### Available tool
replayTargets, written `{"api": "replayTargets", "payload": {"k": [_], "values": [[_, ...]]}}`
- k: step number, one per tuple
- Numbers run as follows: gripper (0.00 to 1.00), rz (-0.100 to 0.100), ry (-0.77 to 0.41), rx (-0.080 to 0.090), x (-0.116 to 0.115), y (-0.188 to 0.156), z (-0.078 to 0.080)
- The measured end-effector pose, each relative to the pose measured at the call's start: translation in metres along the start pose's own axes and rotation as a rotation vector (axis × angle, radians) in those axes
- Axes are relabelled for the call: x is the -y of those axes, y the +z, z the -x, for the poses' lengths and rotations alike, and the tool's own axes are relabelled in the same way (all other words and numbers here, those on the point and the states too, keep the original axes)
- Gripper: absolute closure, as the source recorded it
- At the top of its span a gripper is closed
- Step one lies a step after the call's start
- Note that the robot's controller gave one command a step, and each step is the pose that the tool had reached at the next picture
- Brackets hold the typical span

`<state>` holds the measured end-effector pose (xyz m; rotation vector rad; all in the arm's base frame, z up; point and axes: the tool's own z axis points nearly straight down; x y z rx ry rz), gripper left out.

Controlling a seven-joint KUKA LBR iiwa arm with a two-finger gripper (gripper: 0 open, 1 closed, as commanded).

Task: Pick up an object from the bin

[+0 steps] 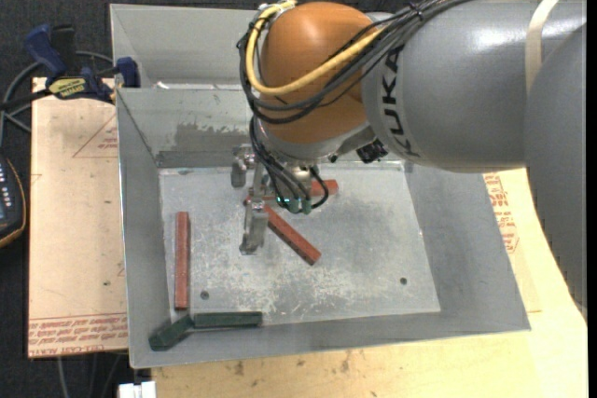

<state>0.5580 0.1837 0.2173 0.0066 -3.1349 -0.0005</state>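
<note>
The grey KUKA arm is seen reaching in from the right, its orange wrist cover hanging above the far middle of the grey metal bin. Below the cover the gripper is lowered to the bin floor, left of centre. How wide it is open cannot be told, and nothing is seen held in it.

A reddish-brown flat bar lies slantwise on the floor in the middle of the bin. Its far-left end is tucked just beside the gripper, on the gripper's right, and its near-right end points away from it. Whether bar and gripper touch cannot be made out.

A second reddish bar lies lengthwise near the left wall, well apart from the gripper. A dark green angled piece rests by the near-left corner.

The step in hand is judged to be the closing on the slanted bar. It would be done well if the bar were spanned across its narrow width, not along its length, and taken a little in from its end, so that it is not tipped or pushed aside on closing. A straight upward lift is then called for.
</note>
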Motion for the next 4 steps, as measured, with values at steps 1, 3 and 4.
{"api": "replayTargets", "payload": {"k": [1, 3, 4], "values": [[0.0, 0.001, -0.151, 0.012, 0.09, 0.149, 0.014], [1.0, 0.001, -0.183, 0.009, 0.138, 0.146, 0.067], [1.0, -0.004, -0.424, 0.016, 0.17, 0.008, 0.049]]}}
